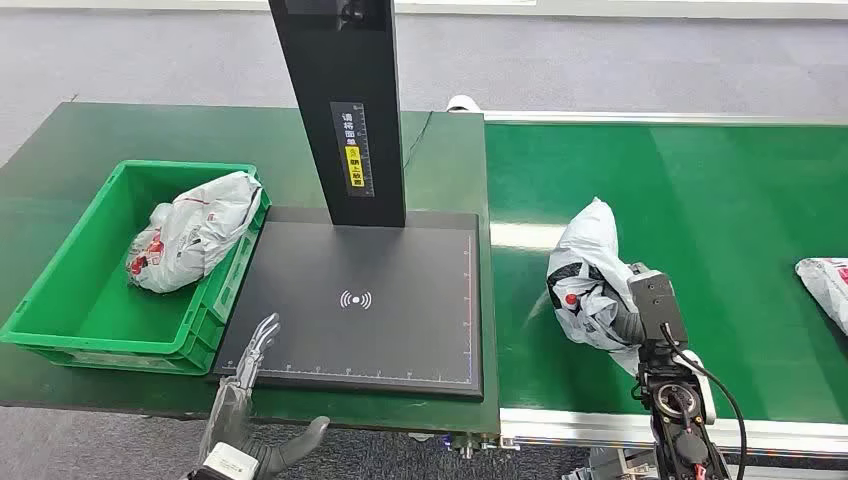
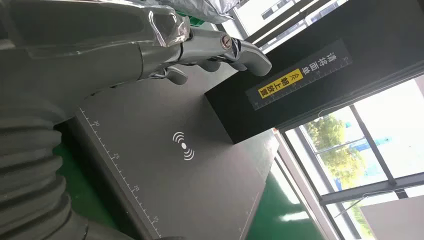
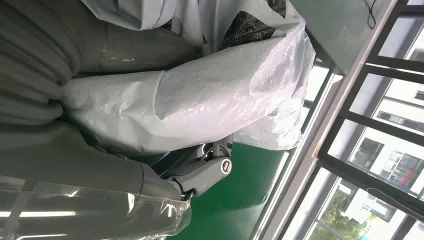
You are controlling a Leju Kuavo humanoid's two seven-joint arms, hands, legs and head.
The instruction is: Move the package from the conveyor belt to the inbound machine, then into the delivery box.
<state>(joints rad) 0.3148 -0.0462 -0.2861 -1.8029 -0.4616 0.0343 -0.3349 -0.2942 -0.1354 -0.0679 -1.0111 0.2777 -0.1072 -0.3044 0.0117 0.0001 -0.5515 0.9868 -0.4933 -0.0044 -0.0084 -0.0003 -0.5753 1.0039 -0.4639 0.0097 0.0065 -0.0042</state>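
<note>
Spread and empty, my left hand [image 1: 250,395] hovers at the inbound machine's [image 1: 370,300] near-left corner. Right hand [image 1: 612,318] fingers [image 3: 207,172] wrap a white package [image 1: 585,270] on the conveyor belt [image 1: 700,210].

Left hand [image 1: 245,400] low at the table's near edge, holding nothing, fingers [image 1: 262,340] extended and spread, thumb out to the side. Right arm extended forward; right hand [image 1: 612,318] wrapped around the package [image 1: 585,270], fingers [image 3: 210,170] curled under its plastic

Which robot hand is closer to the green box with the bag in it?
Left. The left hand hovers open at the scanner plate's near corner, right beside the green box. The right hand is far across, gripping a white package on the conveyor belt.
</note>
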